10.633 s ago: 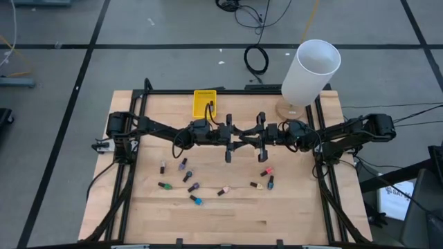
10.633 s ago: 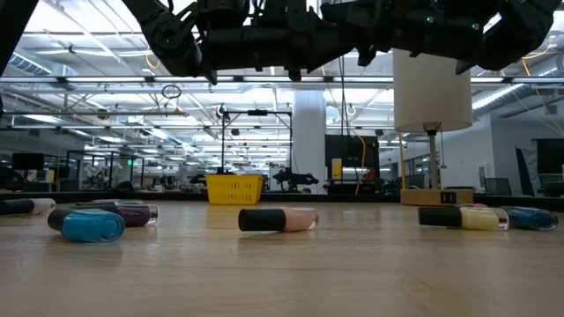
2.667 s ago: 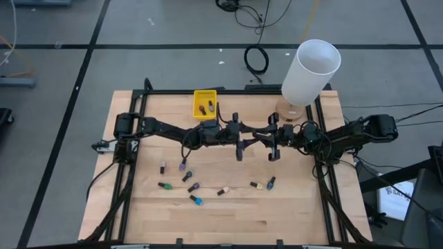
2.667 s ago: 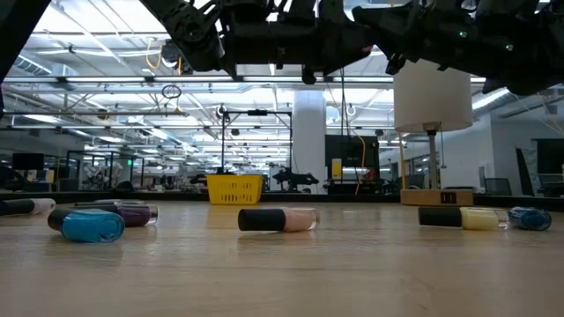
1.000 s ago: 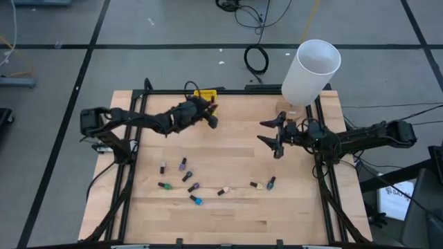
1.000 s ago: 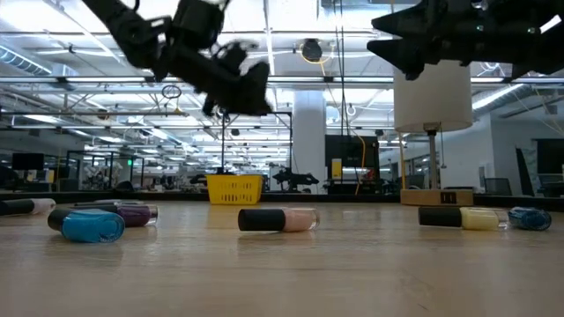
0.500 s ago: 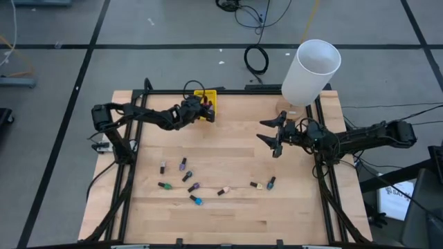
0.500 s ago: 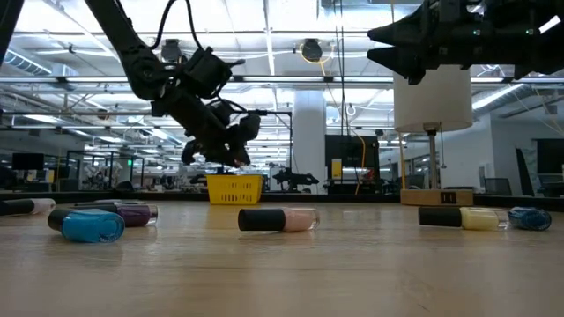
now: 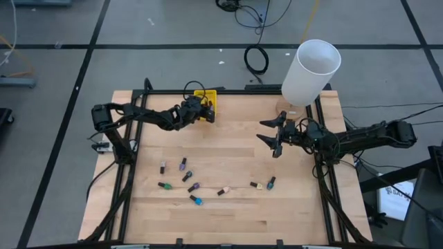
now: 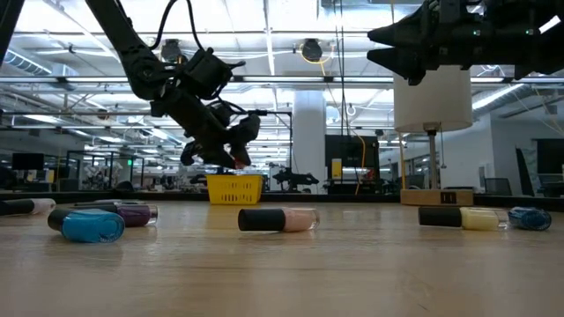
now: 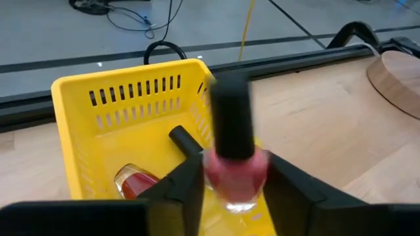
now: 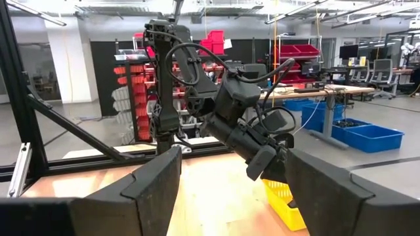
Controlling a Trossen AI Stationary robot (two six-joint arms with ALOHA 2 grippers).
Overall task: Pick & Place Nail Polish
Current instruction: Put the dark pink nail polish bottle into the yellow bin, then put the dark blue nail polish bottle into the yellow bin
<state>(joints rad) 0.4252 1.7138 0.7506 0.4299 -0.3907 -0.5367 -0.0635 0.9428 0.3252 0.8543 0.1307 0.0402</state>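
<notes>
My left gripper hangs over the small yellow bin at the table's far edge, shut on a pink-red nail polish bottle with a black cap. In the bin lie a red bottle and another dark-capped one. Several loose bottles lie on their sides on the near half of the table, among them a purple one, a blue one and a beige one. My right gripper is open and empty, raised above the table right of centre. My left gripper pinches the bottle's pink-red glass body between its two fingers, one on each side. The black cap sticks out past the fingertips. The fingers slant down toward the table's far edge. The bottle is lifted clear, above the bin's near wall.
A tall white lamp shade on a round wooden base stands at the far right corner. A black frame rail runs along the far edge behind the bin. In the low view the loose bottles lie in a row across the table.
My left gripper, with the bottle held, has gone a long way toward the table's far left and down to just above the yellow bin, then stopped. The loose bottles have stayed where they were.
</notes>
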